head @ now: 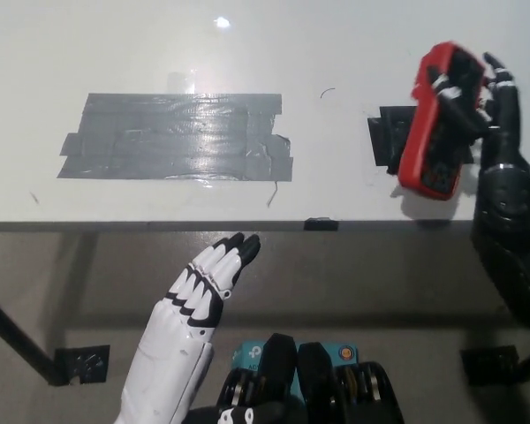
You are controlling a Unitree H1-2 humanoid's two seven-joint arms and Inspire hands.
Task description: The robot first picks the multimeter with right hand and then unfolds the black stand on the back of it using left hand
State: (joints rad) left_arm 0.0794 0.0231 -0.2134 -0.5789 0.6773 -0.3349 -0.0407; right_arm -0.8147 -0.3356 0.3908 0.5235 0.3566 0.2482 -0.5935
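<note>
Grey tape patch (pixel 177 137) at ten o'clock on the white bench (pixel 336 53). Left hand (pixel 199 296), six o'clock, below the bench edge, fingers extended and empty. Red multimeter (pixel 437 119), two o'clock, held by the right hand (pixel 495 115), over a black tape square (pixel 389 141).

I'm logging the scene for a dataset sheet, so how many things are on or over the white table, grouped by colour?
Red: 1, the multimeter, held in the black right hand.
Grey: 1, the tape patch.
Black: 2, the square patch by the multimeter and the small tab on the table edge.
Total: 4.
The white left hand hangs open below the table edge.
</note>
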